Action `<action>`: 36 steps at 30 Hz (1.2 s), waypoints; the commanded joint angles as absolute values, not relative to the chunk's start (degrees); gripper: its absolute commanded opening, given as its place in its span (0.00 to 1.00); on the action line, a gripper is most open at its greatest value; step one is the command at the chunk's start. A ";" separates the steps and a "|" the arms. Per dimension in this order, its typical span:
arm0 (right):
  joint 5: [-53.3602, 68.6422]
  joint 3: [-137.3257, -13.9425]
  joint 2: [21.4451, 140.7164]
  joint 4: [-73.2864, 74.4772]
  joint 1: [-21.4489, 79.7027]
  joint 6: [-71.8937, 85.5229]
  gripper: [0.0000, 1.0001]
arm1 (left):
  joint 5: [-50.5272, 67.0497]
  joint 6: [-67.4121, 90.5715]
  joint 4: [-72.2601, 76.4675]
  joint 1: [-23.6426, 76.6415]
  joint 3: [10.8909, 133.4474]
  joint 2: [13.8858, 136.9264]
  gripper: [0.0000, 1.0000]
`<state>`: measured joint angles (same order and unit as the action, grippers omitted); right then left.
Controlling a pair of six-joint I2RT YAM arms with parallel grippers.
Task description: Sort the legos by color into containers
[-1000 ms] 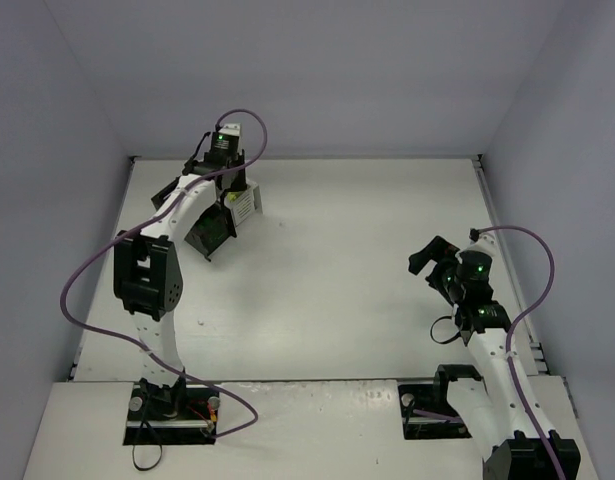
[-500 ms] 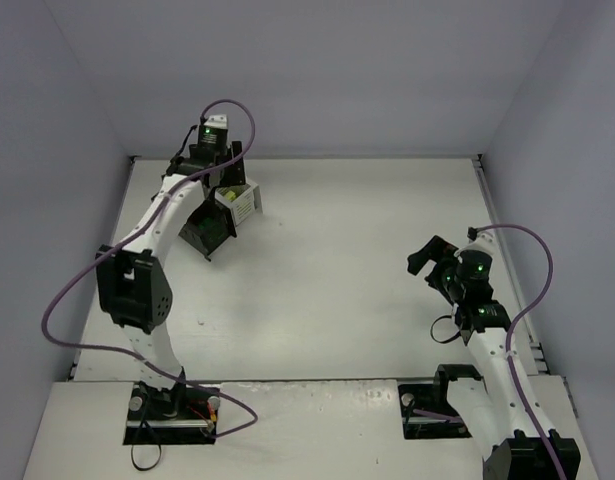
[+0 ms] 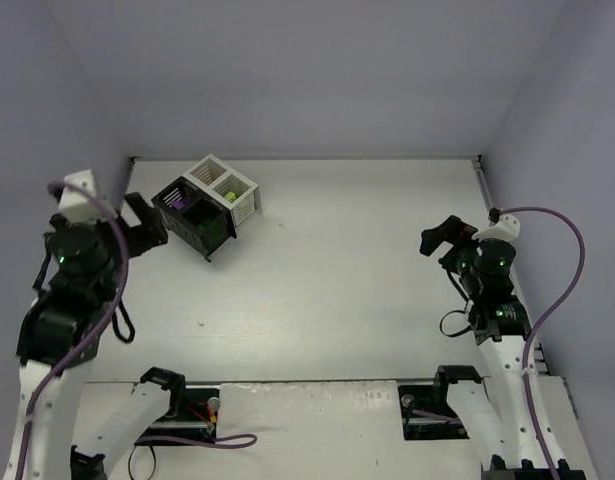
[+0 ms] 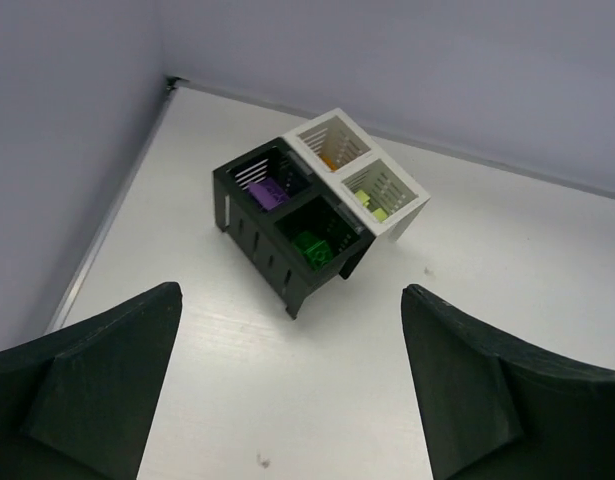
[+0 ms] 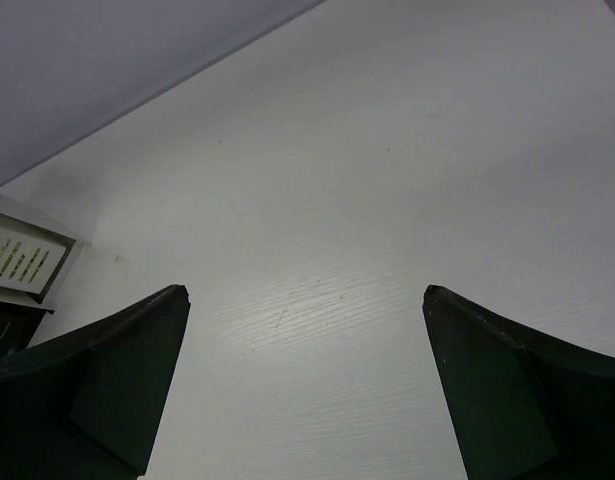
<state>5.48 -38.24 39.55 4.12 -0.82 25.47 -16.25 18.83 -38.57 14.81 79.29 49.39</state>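
Top external view: at far left, the left gripper [image 3: 149,222] hovers near the containers [image 4: 255,238], its fingers spread wide and empty. The containers are four joined bins, two black and two white, at the far left of the table [image 3: 337,270]. The legos lie inside: a purple lego [image 4: 267,192] and a dark green lego [image 4: 309,247] in the black bins, an orange lego [image 4: 330,160] and a lime lego [image 4: 370,203] in the white. We see no loose brick. At far right, the right gripper [image 3: 442,237] stands open too, holding nothing, well apart from the bins. The risk, as we judge it: the left arm, being so near, could clip the cluster and spill bricks — or a brick hidden behind an arm goes unsorted.
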 commanded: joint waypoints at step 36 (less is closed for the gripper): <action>3.60 -35.51 21.36 0.53 4.48 18.98 1.00 | -25.05 27.86 -46.14 14.33 50.45 17.14 0.87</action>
